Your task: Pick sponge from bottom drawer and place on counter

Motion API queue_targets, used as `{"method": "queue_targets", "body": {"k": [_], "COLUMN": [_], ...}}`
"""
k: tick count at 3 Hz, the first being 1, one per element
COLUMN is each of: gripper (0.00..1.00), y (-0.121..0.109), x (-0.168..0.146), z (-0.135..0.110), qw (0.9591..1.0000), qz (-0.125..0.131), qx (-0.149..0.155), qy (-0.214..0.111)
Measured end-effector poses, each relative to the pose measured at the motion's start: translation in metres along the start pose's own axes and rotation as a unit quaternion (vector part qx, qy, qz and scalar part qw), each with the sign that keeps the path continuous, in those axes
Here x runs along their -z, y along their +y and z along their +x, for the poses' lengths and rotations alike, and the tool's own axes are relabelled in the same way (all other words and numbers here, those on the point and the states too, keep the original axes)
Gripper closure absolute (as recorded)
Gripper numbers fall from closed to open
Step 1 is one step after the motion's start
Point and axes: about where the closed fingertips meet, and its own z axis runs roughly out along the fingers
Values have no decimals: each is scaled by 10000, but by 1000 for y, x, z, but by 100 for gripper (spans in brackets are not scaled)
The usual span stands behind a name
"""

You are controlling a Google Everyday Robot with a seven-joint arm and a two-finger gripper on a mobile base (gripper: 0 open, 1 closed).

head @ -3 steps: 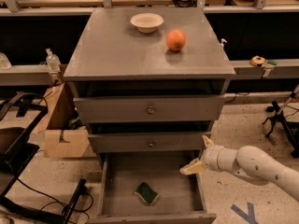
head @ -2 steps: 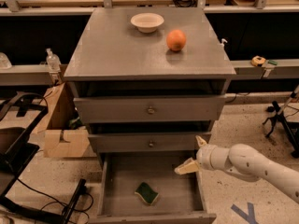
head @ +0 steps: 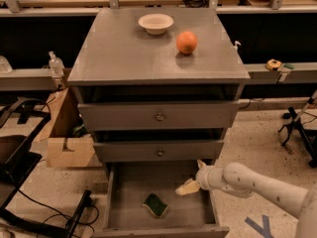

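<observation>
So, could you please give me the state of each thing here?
bottom drawer: pulled open
middle drawer: shut
top drawer: shut
sponge: lying flat in the bottom drawer, ungripped
gripper: open, empty, above the drawer's right side, beside the sponge
bowl: upright on the counter
orange: resting on the counter

The flat dark-green sponge is lying in the open grey bottom drawer; the pale two-finger gripper is hovering near its right.

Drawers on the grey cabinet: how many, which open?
3. Top drawer and middle drawer stacked under the counter, both closed; bottom drawer pulled out, holding the sponge. Gripper hovers open over its right side.
</observation>
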Motion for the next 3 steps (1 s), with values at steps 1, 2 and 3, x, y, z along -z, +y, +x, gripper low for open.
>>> {"method": "queue_targets", "body": {"k": [1,2,3], "gripper": [0,0,0], "y": [9,12,15], "x": [-18,-21,-30], "z": [42,51,47], "qw": [9993,9990,9989], "qz": [-51,-66,-132], "qx": [-260,-306,-245], "qy": [272,329,382]}}
